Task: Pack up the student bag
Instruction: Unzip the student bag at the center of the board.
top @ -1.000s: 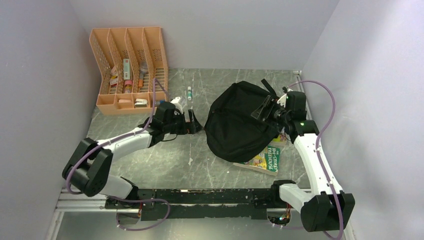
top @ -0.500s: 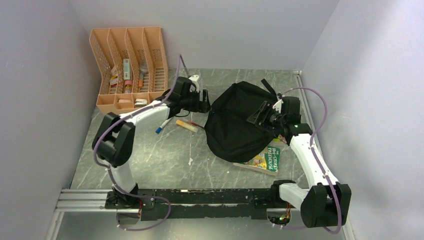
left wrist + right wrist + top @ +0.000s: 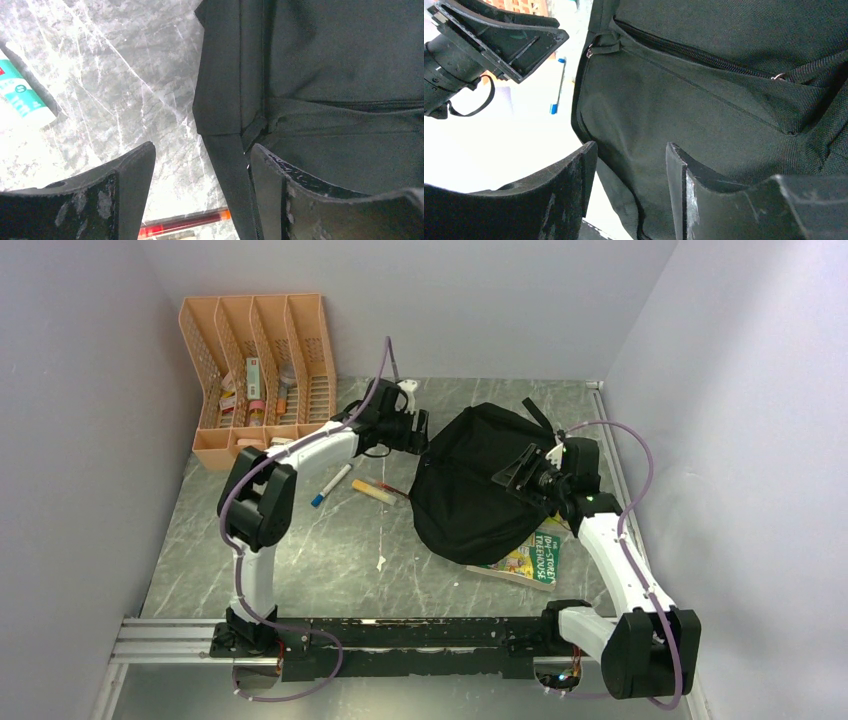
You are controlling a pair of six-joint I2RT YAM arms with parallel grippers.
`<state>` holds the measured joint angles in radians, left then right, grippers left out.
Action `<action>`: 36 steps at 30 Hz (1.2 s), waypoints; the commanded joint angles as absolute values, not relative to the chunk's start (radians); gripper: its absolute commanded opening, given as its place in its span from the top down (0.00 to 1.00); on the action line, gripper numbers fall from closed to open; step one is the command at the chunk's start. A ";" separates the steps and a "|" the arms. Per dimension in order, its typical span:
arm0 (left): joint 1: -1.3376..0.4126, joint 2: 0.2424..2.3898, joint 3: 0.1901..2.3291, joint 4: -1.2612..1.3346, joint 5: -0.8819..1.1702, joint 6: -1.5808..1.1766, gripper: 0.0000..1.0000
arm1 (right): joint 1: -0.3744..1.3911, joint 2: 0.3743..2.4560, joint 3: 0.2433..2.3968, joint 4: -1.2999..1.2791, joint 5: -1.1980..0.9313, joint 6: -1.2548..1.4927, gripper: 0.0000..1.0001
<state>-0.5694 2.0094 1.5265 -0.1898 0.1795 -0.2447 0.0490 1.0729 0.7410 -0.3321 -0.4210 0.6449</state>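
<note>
Student bag (image 3: 470,495) contents hidden; orange organiser (image 3: 207,352) holds stationery; left tool (image 3: 201,156), right tool (image 3: 631,151) released.

From above I read "TREEHOUSE" in large letters on the cover of the book (image 3: 532,556) lying half under the student bag (image 3: 480,490). The lines above it read "THE 104-STOREY". My left wrist view shows a teal-labelled tube (image 3: 22,97) whose print is illegible.

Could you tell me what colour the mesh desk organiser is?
The desk organiser is pale orange; the top external view shows it best.
</note>
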 commanded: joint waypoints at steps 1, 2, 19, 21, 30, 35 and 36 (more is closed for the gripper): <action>-0.598 2.003 1.560 -0.212 0.217 -0.143 0.26 | 0.053 1.048 0.712 -0.299 -0.420 0.667 0.44; -0.612 1.997 1.560 -0.217 0.205 -0.109 0.26 | 0.054 1.048 0.706 -0.297 -0.413 0.670 0.43; -0.765 2.065 1.666 -0.345 -0.117 0.270 0.43 | 0.054 1.073 0.611 -0.264 -0.396 0.656 0.44; -0.785 2.082 1.682 -0.357 -0.130 0.291 0.46 | 0.054 1.071 0.595 -0.263 -0.397 0.655 0.45; -0.819 2.132 1.719 -0.385 -0.092 0.324 0.57 | 0.054 1.059 0.572 -0.277 -0.387 0.643 0.46; -0.826 2.154 1.721 -0.390 -0.090 0.335 0.59 | 0.054 1.054 0.565 -0.279 -0.384 0.642 0.46; -0.828 2.159 1.719 -0.390 -0.097 0.338 0.59 | 0.054 1.053 0.563 -0.278 -0.385 0.643 0.46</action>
